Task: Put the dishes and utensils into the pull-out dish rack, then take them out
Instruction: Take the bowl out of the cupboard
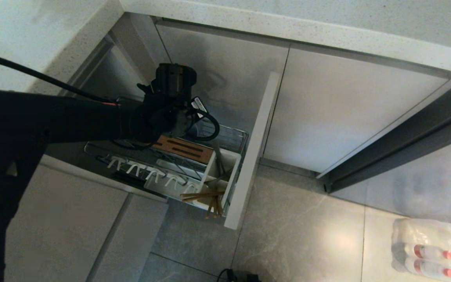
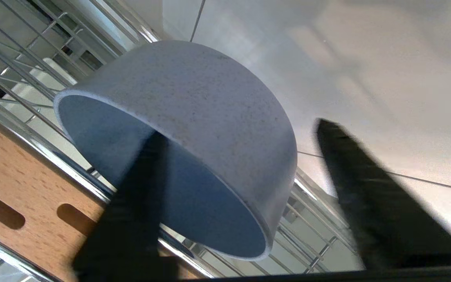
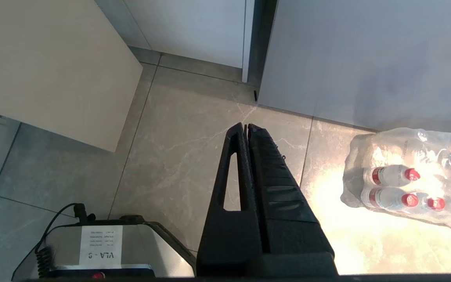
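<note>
The rack [image 1: 225,137] is pulled out of the cupboard. My left gripper [image 2: 241,156] is over it, fingers apart around the bowl's [image 2: 194,117] wall. My right gripper [image 3: 247,127] is shut, near a box [image 3: 100,250] marked "VLA".

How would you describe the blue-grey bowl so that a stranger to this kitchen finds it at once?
Start at the pull-out dish rack drawn out from under the counter, and find its brown slotted wooden strip. Beside that strip, the blue-grey bowl lies tipped on its side among the chrome wires. It is the only round, matte, deep dish there, with one finger of the left pincer reaching inside it.
</note>
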`<state>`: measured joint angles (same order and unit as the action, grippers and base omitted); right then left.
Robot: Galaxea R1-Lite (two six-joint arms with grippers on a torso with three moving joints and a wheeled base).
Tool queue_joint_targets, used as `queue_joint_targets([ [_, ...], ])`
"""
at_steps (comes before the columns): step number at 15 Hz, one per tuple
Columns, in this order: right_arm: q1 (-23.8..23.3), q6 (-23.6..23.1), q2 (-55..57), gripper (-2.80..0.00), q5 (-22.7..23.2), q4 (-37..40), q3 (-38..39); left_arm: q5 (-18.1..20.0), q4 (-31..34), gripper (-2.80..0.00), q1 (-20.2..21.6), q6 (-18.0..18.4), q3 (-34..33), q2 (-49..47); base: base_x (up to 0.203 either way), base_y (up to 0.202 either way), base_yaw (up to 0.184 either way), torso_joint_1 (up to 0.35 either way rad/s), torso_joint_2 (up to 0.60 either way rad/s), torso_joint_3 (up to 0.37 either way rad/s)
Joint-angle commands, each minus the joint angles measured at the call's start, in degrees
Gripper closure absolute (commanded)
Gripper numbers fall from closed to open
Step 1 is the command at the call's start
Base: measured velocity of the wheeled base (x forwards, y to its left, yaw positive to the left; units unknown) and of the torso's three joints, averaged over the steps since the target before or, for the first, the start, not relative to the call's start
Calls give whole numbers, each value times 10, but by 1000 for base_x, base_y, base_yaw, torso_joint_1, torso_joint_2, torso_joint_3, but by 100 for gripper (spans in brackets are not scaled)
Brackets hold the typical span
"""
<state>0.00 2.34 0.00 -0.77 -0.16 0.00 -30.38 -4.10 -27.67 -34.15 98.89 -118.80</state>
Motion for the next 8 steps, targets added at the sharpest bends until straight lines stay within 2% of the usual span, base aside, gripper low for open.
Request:
queue_joint_targets([
  [1, 0, 0, 1, 0, 0, 0, 0, -1, 0, 0, 0, -2, 0, 1, 0, 0, 0, 0, 0, 0],
  [8, 0, 0, 1, 0, 0, 0, 0, -2, 1, 0, -8, -2, -8, 13, 0, 0, 0, 0, 0, 0],
])
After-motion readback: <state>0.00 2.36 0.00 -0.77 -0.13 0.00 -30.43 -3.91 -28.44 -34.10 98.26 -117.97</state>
